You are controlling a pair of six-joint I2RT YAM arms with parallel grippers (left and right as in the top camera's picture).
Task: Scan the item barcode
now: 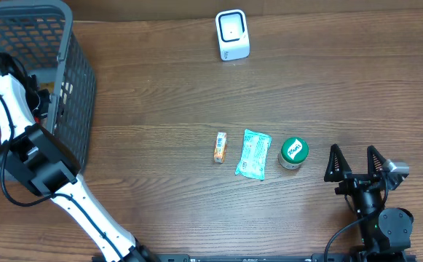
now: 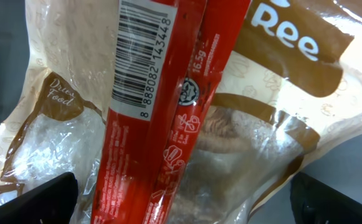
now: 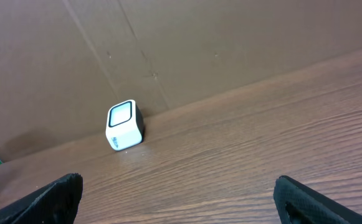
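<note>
Overhead view: one wooden table [image 1: 160,109] carries one grey mesh basket [image 1: 80,80] at its far left corner and one white scanner [image 1: 231,34] at the far edge, well apart from the basket. Three loose goods lie in a row near the middle: a small orange packet [image 1: 220,147], a teal pouch [image 1: 252,154] just beside it, and a green-lidded jar [image 1: 293,153] next to the pouch. Two arms show. The left arm [image 1: 7,102] reaches up and over into the basket, and its tip is hard to make out from here. The right gripper [image 1: 353,149] sits near the jar at the table's near right, its two prongs spread wide with nothing between them.

Left wrist view: one red packet [image 2: 174,143] lies slanted inside the basket on one clear-and-brown bag [image 2: 274,81]. One white barcode [image 2: 141,56] faces the camera at the packet's upper end. The left gripper [image 2: 184,199] hangs over the packet, jaws spread; its two dark fingertips [image 2: 43,199] stand one on each side of the packet, and I cannot tell whether they touch it.

Right wrist view: the same single scanner stands upright at the table's back edge against a brown cardboard wall [image 3: 230,43]. Both of this claw's fingers [image 3: 324,199] sit far apart at the bottom corners, holding nothing.
</note>
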